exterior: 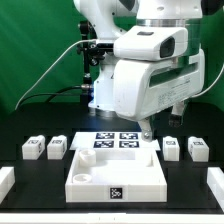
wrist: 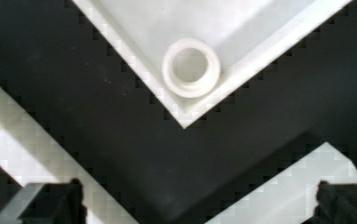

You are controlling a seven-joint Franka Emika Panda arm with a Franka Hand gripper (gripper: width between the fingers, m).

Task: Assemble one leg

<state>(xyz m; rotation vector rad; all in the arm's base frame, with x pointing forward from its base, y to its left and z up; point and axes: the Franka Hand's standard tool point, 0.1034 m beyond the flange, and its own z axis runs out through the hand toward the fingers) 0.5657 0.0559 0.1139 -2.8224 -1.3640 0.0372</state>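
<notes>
Four legs stand on the black table in the exterior view, two on its left [exterior: 33, 148] [exterior: 57, 148] and two on its right [exterior: 172, 147] [exterior: 197, 149]. Each is a small white block with a marker tag. My gripper [exterior: 148, 128] hangs over the front right corner of the large white tray-shaped panel [exterior: 140, 172], apart from all legs. In the wrist view the gripper [wrist: 198, 205] is open and empty, with a dark fingertip [wrist: 47, 205] at each side. Beyond it lies a corner of the panel [wrist: 246, 30] with a round collared hole [wrist: 193, 68]. No leg shows in the wrist view.
The marker board [exterior: 113, 140] lies behind the panel, under the arm. More white parts sit at the front left [exterior: 5, 181] and front right [exterior: 214, 186] edges. White strips [wrist: 4, 130] [wrist: 317, 172] cross the wrist view on both sides.
</notes>
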